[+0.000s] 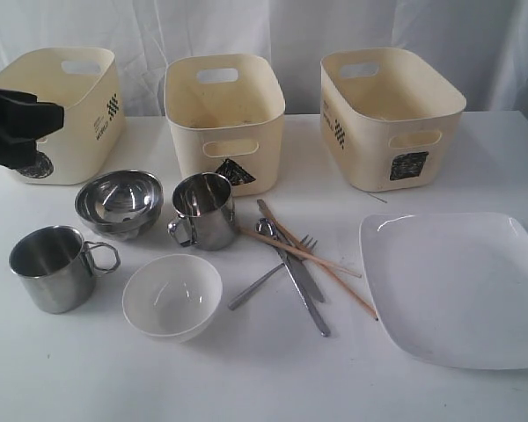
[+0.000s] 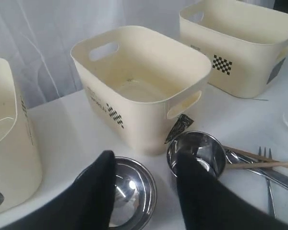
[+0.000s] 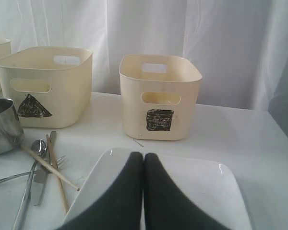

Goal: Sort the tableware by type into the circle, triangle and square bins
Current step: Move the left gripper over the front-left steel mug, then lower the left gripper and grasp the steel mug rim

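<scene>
- White bowl (image 1: 172,295) sits nearest, centre-left, unsorted; triangle bin (image 1: 224,114) stands far behind.
- Left gripper (image 2: 144,165) is half open, facing a steel bowl (image 2: 132,189); an off-centre descent could knock the neighbouring mug (image 2: 197,151).
- Right gripper (image 3: 143,158) is pinched together, empty, over the plate (image 3: 206,191).

The left gripper (image 1: 44,134) shows at the left edge of the exterior view, a black blocky shape held up off the bench (image 1: 334,387). Only its front end is visible there; the arm behind it is out of frame. Its own wrist camera shows the jaws standing half open, two black fingers (image 2: 93,191) pointing forward and down with nothing gripped between them. The right gripper (image 3: 143,191) is not in the exterior view. Its wrist camera shows the jaws pressed flat together, the two black fingers meeting along a thin seam with nothing held, pointing forward, nearly level.
</scene>
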